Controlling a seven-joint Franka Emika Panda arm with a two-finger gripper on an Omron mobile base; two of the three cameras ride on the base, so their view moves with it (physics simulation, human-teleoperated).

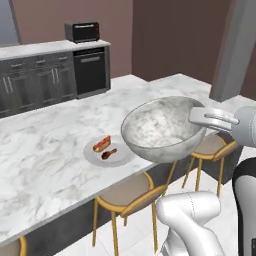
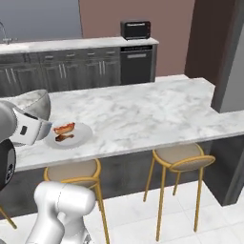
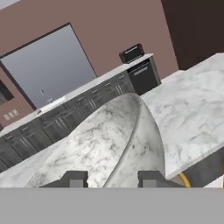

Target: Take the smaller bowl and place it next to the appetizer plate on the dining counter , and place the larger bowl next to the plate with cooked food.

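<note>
The pincer [image 3: 111, 178] gripped the larger bowl [image 1: 160, 127] by its rim, carrying it above the bench [image 1: 45, 150] edge. The plate with cooked food [image 1: 106, 150] sat just beyond and below the pincer. The bowl looked heavy, rigid and slick, so a rim pinch risked tilting.

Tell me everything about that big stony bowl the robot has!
The larger bowl is deep and round, with a grey-white marbled look like stone, and nothing inside. It hangs tilted in the air at the near edge of the dining counter, just beside the plate with cooked food and above a stool. The pincer is shut on its rim, one finger inside and one outside; nothing else seems to touch it.
</note>
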